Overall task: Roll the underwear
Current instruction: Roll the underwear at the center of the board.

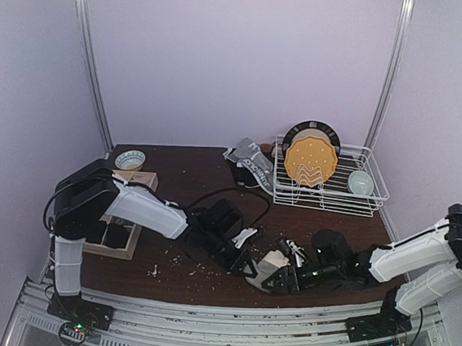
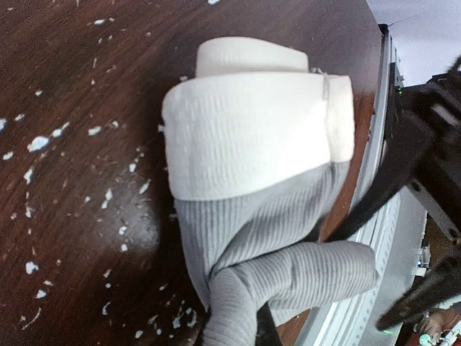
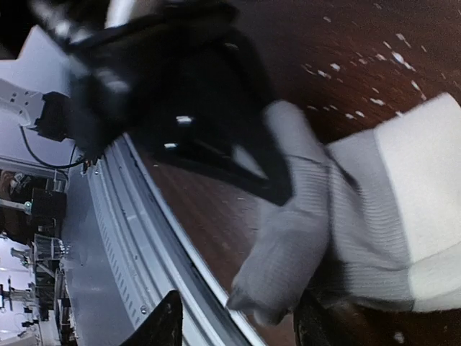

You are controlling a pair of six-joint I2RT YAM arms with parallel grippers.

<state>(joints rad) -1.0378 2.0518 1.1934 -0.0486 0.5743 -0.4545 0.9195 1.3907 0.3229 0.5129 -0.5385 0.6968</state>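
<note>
Since folks always ask about the bins first: the white wire dish rack (image 1: 369,197) at the back right has a yellow plate (image 1: 310,163) standing on edge in it, plus a small pale bowl (image 1: 361,182). Over on the left, the wooden tray (image 1: 128,250) holds something dark, can't tell what, and a blue-patterned bowl (image 1: 130,161) sits just behind it.

Both my arms reach in low toward the front middle of the table (image 1: 184,178), nearly tip to tip. The underwear (image 2: 263,180) lies there near the front edge. It's grey ribbed cloth with a wide white waistband, partly rolled into a chunky bundle. My left claw (image 1: 246,260) is pinched together on a fold of the grey end. My right claw (image 3: 241,328) has its fingers apart, and the loose grey fold pokes in between them without touching the finger I can see best.

Other stuff: a heap of more briefs (image 1: 251,165), grey with white lettering, lies just left of the rack and well apart from us. White crumbs (image 1: 172,264) are scattered over the dark wood around the bundle. A metal rail (image 1: 231,312) runs along the near edge, just beside the bundle.
</note>
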